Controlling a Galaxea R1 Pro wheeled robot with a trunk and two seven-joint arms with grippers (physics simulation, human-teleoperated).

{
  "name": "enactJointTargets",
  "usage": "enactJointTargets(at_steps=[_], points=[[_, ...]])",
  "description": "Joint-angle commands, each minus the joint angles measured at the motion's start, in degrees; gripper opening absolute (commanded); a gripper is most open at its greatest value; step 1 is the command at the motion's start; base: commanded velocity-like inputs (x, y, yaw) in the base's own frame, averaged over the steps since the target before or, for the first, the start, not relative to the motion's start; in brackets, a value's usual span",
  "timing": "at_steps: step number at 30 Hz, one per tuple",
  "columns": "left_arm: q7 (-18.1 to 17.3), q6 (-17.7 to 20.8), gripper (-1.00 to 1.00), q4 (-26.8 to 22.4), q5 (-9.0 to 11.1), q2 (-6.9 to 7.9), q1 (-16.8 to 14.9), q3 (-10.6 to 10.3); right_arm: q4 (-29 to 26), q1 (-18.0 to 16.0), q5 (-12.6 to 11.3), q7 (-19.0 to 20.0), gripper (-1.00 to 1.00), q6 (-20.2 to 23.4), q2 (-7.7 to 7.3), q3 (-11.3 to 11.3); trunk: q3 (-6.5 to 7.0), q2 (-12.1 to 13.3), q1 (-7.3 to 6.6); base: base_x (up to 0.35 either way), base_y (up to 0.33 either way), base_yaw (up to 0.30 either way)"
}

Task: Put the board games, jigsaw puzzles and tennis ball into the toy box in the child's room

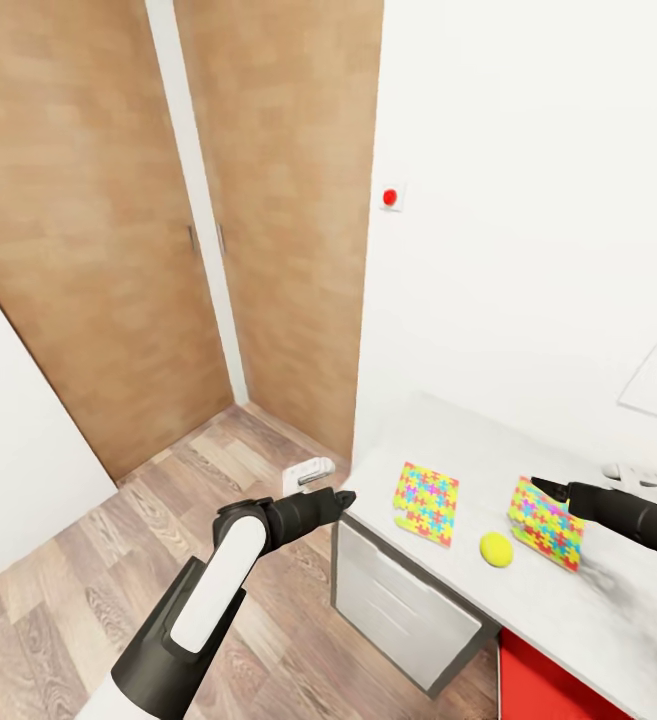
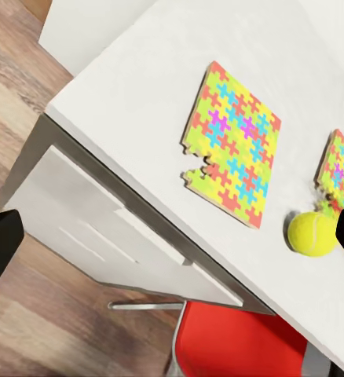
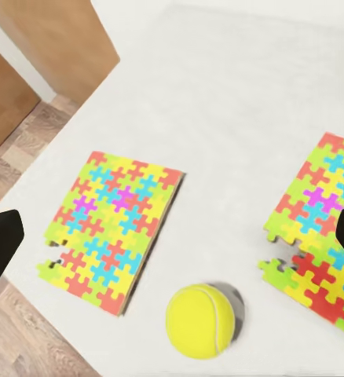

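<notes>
On the pale counter (image 1: 608, 610), the yellow tennis ball (image 1: 496, 549) lies between two multicoloured jigsaw puzzles: one (image 1: 427, 501) toward the wardrobe doors (image 1: 168, 230), the other (image 1: 546, 523) just beside the ball on its far side. No writing is legible on them. The left gripper (image 1: 340, 499) hovers off the counter's corner, the right gripper (image 1: 548, 487) above the second puzzle; both sets of fingers are spread and empty.

Head cam: high, looking forward-down over both arms at the pale grey table top (image 1: 568, 610) and wooden wardrobe doors (image 1: 88, 250). Left wrist cam: off the table edge, oblique, mid-range. Right wrist cam: above the table, close, steep. All three share the left multicoloured flat jigsaw puzzle (image 1: 426, 502) (image 2: 233, 144) (image 3: 113, 226) and yellow tennis ball (image 1: 496, 549) (image 2: 312, 233) (image 3: 201, 320).
</notes>
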Motion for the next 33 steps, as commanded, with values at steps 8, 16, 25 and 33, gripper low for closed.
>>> enactJointTargets(at_steps=[8, 16, 25, 33], points=[[0.59, 0.04, 1.00, -0.04, 0.58, -0.01, -0.04, -0.02, 0.26, -0.02, 0.18, 0.39, 1.00, -0.06, 0.10, -0.09, -0.11, -0.12, 0.04, 0.000, 0.000, -0.067], [0.58, 0.04, 1.00, -0.03, 0.58, -0.01, -0.05, -0.02, 0.51, 0.02, 0.20, 0.50, 1.00, -0.32, 0.33, 0.21, -0.11, -0.12, 0.04, 0.000, 0.000, -0.021], [0.58, 0.04, 1.00, -0.02, 0.58, 0.03, -0.05, 0.01, 0.58, 0.03, 0.49, 0.54, 1.00, -0.45, 0.43, 0.65, -0.11, -0.12, 0.04, 0.000, 0.000, -0.005], [0.58, 0.04, 1.00, -0.02, 0.58, 0.07, -0.05, 0.06, 0.34, 0.03, 0.62, 0.57, 1.00, -0.27, 0.53, 1.04, -0.09, -0.12, 0.04, 0.000, 0.000, -0.001]])
